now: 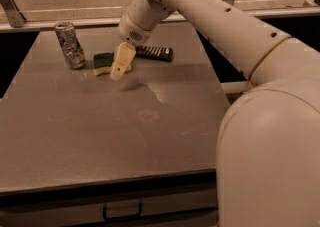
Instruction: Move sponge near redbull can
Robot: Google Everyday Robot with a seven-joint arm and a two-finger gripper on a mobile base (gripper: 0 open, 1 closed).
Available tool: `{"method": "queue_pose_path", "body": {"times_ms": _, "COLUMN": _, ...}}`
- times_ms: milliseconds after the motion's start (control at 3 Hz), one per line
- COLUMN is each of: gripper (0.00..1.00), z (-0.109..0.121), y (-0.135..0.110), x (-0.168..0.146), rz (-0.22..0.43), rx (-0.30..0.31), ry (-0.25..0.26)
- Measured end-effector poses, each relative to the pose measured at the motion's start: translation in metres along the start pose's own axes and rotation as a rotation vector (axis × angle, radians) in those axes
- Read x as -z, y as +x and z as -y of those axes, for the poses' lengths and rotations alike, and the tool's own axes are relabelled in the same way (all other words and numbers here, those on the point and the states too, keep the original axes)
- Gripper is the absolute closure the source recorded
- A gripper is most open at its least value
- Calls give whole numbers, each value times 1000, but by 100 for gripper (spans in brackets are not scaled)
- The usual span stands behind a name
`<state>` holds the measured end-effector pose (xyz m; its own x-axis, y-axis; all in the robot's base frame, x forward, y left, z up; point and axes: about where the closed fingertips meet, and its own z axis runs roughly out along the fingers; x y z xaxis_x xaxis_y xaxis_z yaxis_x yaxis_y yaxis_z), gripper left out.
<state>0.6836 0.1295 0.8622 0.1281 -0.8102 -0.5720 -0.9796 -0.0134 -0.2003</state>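
So the can (69, 45) stood at the far left of the counter (100, 136), toward the back. The sponge (103, 63) lay just right of it, a bit nearer the front, not touching. The pincer (121, 63) sat at the sponge's right edge, hiding part of it. The packet (155, 52) lay right of that, slightly further back. The arm (210, 16) reached in from the right, over the counter's back corner.

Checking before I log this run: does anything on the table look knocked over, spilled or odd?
Nothing stands out. The redbull can stands upright near the far edge, the sponge lies flat beside it, and the hand hangs at the sponge's other side. A dark packet lies flat behind them. No spill shows.
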Motion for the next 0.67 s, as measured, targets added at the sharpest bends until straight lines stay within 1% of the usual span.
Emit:
{"method": "queue_pose_path", "body": {"times_ms": 333, "gripper": 0, "z": -10, "y": 13, "x": 54, "rz": 1, "rx": -8, "ry": 103}}
{"method": "queue_pose_path", "body": {"times_ms": 667, "gripper": 0, "z": -10, "y": 20, "x": 64, "rz": -4, "rx": -16, "ry": 118}}
